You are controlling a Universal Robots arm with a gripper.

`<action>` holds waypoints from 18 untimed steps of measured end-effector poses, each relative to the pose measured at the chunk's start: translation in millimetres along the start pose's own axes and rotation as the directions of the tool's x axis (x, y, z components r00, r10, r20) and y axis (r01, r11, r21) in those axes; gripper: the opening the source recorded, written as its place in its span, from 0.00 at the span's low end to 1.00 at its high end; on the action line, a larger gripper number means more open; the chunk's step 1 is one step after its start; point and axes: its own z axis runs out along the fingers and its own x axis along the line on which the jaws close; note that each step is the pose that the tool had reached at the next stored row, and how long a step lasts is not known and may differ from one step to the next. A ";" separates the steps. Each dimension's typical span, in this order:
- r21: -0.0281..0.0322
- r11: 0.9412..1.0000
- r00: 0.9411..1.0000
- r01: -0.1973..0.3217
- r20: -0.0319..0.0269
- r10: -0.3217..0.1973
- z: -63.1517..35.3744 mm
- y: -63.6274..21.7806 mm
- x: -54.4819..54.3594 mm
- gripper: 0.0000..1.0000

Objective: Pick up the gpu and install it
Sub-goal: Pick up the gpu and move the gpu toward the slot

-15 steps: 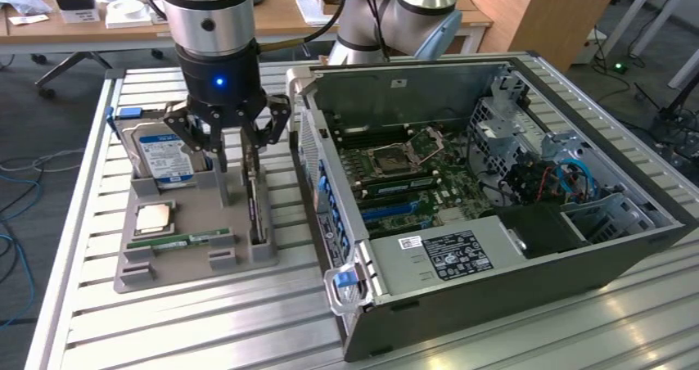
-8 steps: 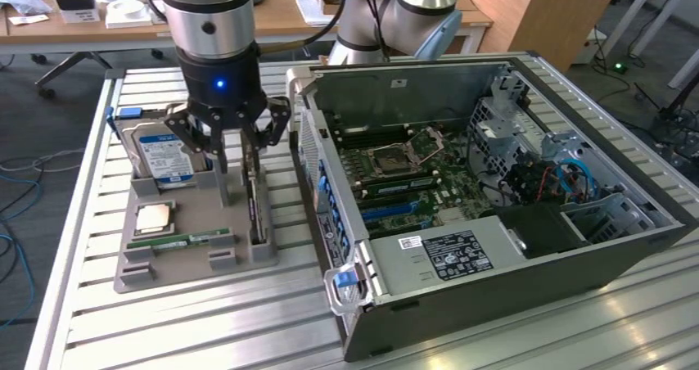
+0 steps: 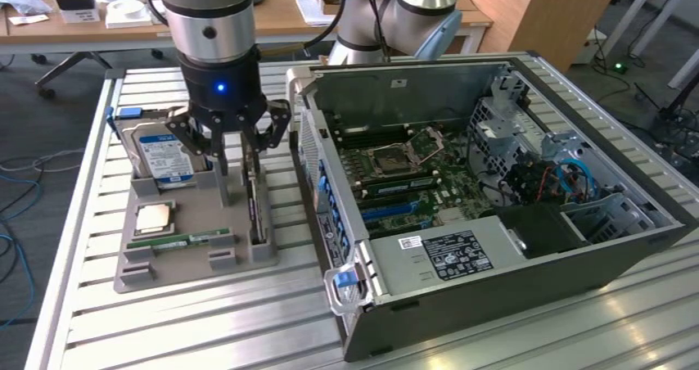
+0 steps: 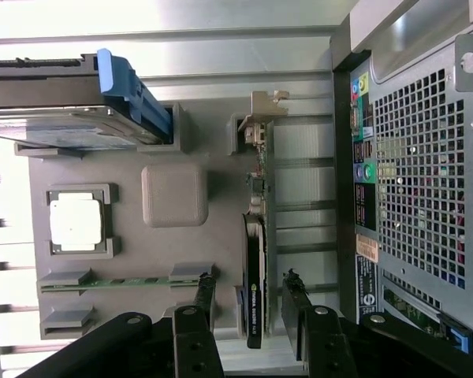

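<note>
Gripper, black, articulated, hung over the parts tray; fingers parted, one to each side of the gpu, a sliver of gap showing at both faces, nothing clasped. Gpu: thin card standing on edge in a slot of the tray, green board, black cooler along one face, silver bracket at the far end; not yet lifted. Step in hand, as judged: the grasp, at the point of straddling. Called for by that grasp: pads square to the two flat faces, bearing on the cooler and board rather than the bracket, the card kept upright in its slot. Tray: matte grey moulded plastic, blocky ribs and pockets. In its pockets, beside the card: square processor, pale metal lid; narrow green memory stick standing on its long edge between two clips; hard drive, silver, boxy, propped on edge with a blue rail. Just beyond the tray: tower case, dark grey steel, side panel off, perforated rear grille, green motherboard exposed with empty socket and blue slots. Beneath all: table of ribbed aluminium slats, bright and reflective. Farthest: wooden desk with scattered papers.
</note>
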 end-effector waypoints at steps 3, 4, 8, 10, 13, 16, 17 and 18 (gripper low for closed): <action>0.000 1.000 1.000 0.000 0.000 0.000 0.5 0.0 0.0 0.47; 0.000 1.000 1.000 0.000 0.000 0.000 0.9 0.0 0.0 0.47; 0.000 1.000 1.000 0.000 0.000 0.000 1.2 0.0 -0.4 0.47; 0.000 1.000 1.000 0.000 0.000 0.000 1.2 0.0 -1.5 0.47; 0.000 1.000 1.000 0.000 0.000 0.000 1.4 0.1 -1.7 0.47; 0.000 1.000 1.000 0.000 0.000 0.000 3.8 -0.3 -1.7 0.47; 0.000 1.000 1.000 0.000 0.000 0.000 4.6 -0.4 -1.8 0.47; 0.000 1.000 1.000 0.000 0.000 0.000 5.5 -0.5 -1.8 0.47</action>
